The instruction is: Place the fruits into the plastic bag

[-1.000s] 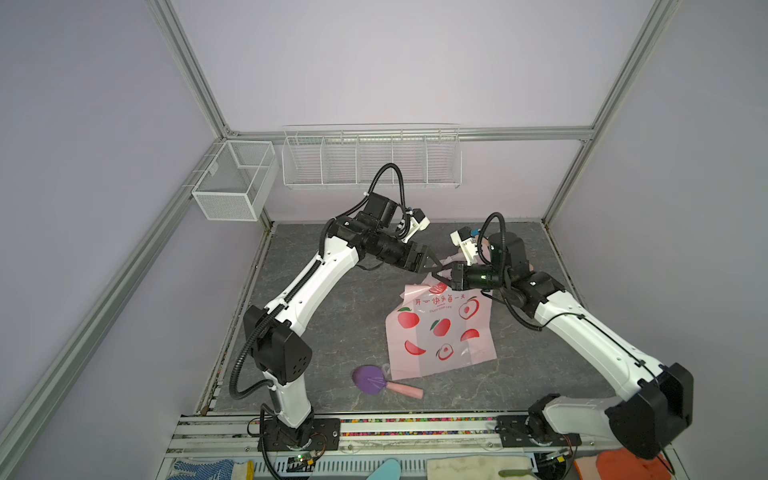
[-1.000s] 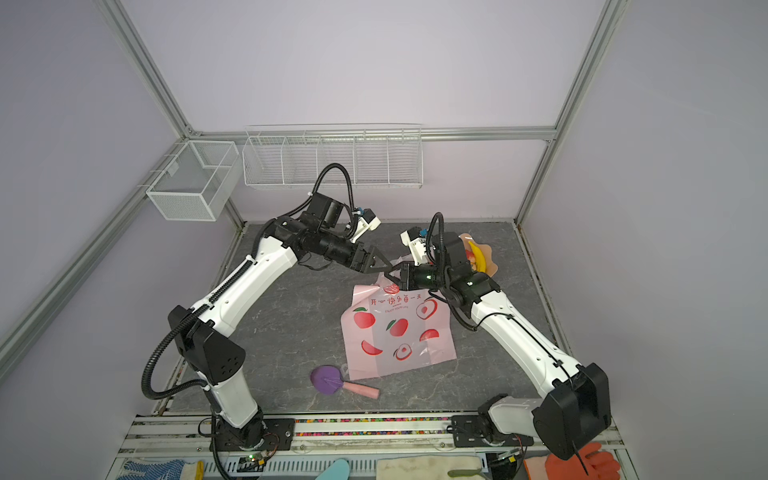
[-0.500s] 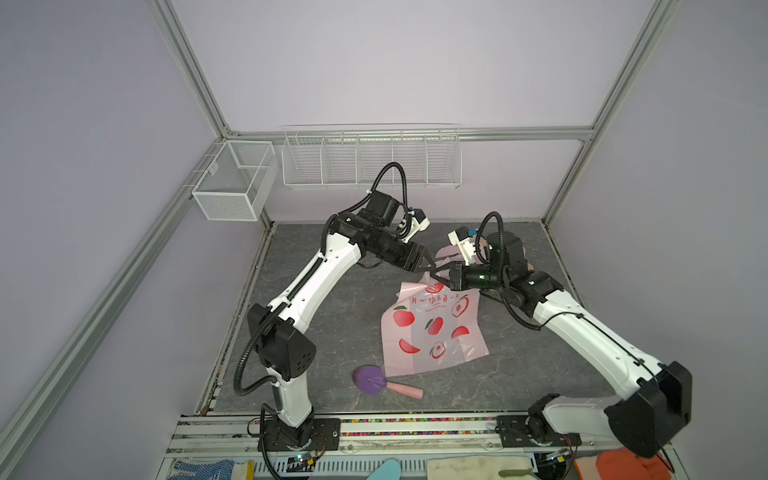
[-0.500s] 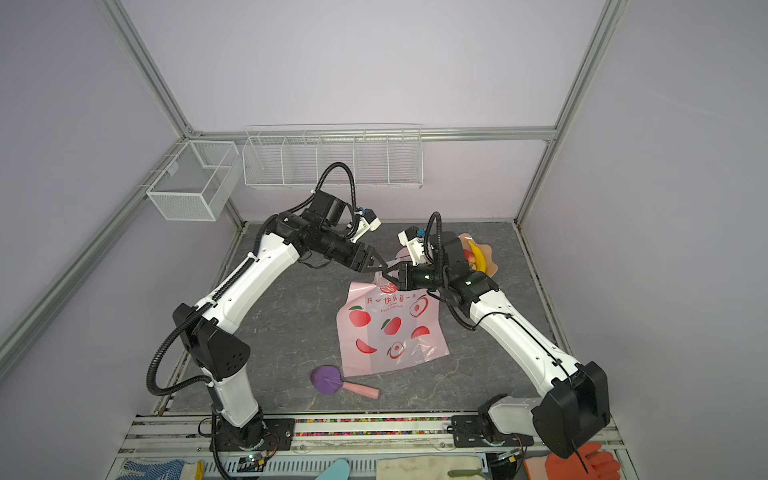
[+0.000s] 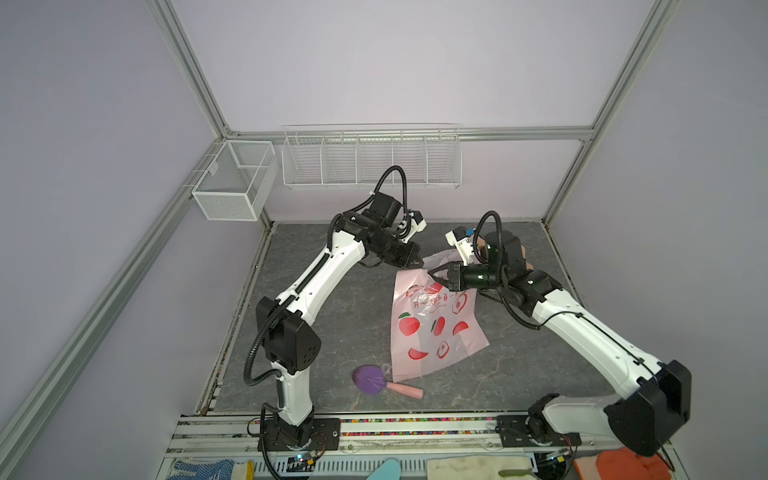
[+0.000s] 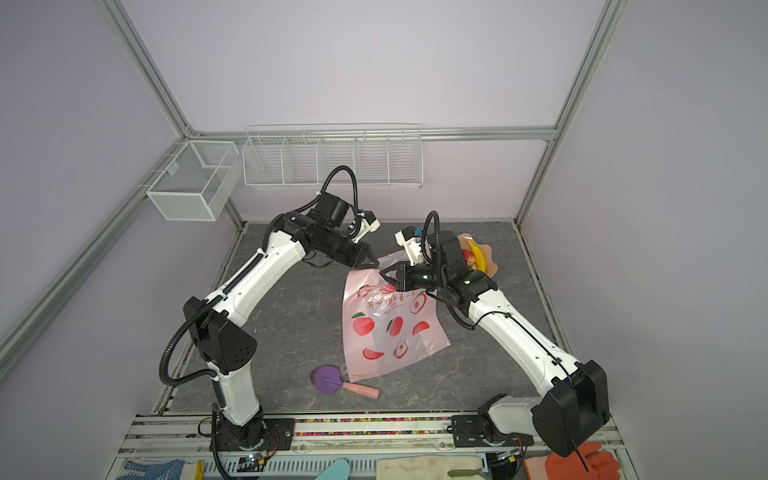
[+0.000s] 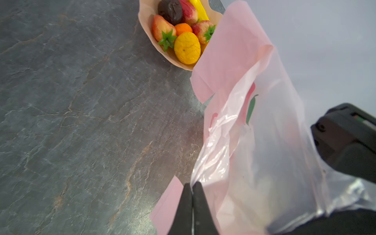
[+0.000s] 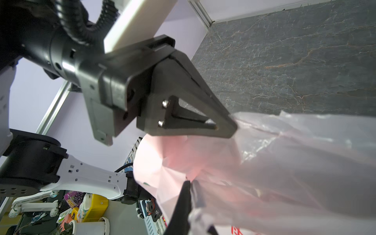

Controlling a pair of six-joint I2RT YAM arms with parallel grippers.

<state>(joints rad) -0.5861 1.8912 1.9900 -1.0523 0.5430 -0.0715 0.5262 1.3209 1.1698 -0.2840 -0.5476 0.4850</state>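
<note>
Left hand [image 5: 417, 262] and right hand [image 5: 433, 273] are each clamped on the top edge of the plastic bag [image 5: 432, 332], centre frame in both top views. The fruits [image 6: 473, 255] sit in a bowl [image 6: 488, 249] at its upper right. Part the edges gently, since the thin film may tear.

The left arm [image 5: 328, 270] at centre-left and the right arm [image 5: 582, 332] at lower right in a top view have white link shells and black joint housings. Black ribbed cables [image 5: 248, 363] loop alongside. Mid-frame in the right wrist view, the left gripper [image 8: 233, 126] has black triangular fingers with two silver screws [image 8: 165, 103].
</note>
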